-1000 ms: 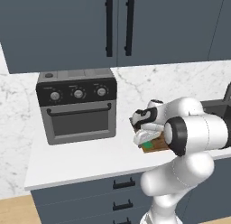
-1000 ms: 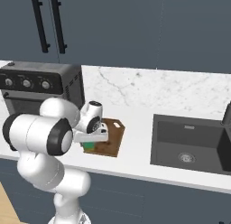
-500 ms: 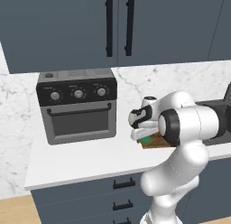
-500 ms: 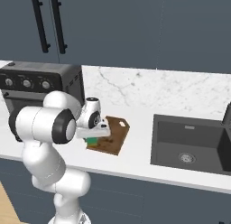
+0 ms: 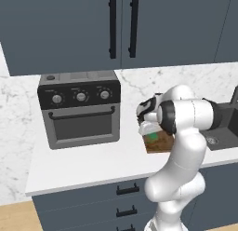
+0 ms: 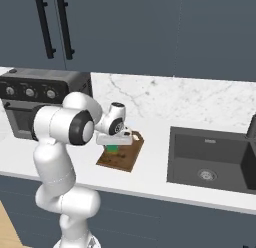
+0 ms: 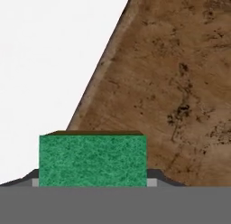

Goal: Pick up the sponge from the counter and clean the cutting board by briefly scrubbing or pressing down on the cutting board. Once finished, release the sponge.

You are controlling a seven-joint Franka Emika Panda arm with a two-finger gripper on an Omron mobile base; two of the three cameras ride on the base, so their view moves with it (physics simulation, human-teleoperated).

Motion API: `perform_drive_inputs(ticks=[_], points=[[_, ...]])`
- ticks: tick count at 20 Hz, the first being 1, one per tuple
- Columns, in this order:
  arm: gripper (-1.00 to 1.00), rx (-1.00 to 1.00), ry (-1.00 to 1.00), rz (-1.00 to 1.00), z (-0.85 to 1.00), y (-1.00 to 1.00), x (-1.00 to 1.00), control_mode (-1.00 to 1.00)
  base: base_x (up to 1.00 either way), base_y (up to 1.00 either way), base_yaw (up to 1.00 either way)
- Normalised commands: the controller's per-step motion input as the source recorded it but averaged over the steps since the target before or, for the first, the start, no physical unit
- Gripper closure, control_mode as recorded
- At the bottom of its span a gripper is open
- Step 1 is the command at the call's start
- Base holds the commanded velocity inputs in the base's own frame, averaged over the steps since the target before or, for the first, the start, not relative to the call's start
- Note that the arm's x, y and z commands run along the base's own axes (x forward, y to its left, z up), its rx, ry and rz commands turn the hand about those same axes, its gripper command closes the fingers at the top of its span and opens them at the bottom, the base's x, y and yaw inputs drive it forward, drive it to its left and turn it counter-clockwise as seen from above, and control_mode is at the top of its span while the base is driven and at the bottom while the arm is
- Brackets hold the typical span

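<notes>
Hand (image 6: 116,143) pointed down over the cutting board (image 6: 121,153), closed on the sponge (image 6: 114,148). Sponge gripped between the 2 fingers, green face (image 7: 93,160) turned toward the wrist camera, filling the gap between the dark fingertips (image 7: 153,175) at the bottom of the hand view. Held above the near-left part of the board (image 7: 180,83), close to the board's edge where brown wood met the white surface (image 7: 54,60); whether it touched the wood could not be told. From the left, sponge (image 5: 152,136) seen as a small green patch under the hand (image 5: 149,131), with the board (image 5: 160,143) partly hidden behind the white forearm. Board lying flat on the surface (image 6: 150,174), dark brown with visible grain, angled slightly to the surface edge. Grey toaster oven (image 5: 79,109) standing well to the left of the board, against the marble backsplash, 3 knobs along its top panel. Dark sink basin (image 6: 210,162) sunk into the surface to the right of the board, apart from it. Dark grey-blue cabinets (image 5: 121,27) with 2 black bar handles above, drawers (image 5: 121,197) of the same colour below the surface.
</notes>
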Motion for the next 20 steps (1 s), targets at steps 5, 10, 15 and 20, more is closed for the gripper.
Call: perform_drive_inputs(ticks=[5, 10, 15, 20], points=[[1.00, 0.00, 0.13, 0.00, 0.00, -0.20, 1.00, -1.00, 0.00, 0.00, 0.00], [1.00, 0.00, 0.11, 0.00, 0.00, -0.15, 0.91, -1.00, 0.00, 0.00, 0.00], [1.00, 0.05, 0.03, 0.00, -0.04, -0.28, 0.41, -1.00, 0.00, 0.00, 0.00], [1.00, 0.16, 0.00, 0.04, -0.26, -0.30, -0.12, -1.00, 0.00, 0.00, 0.00]])
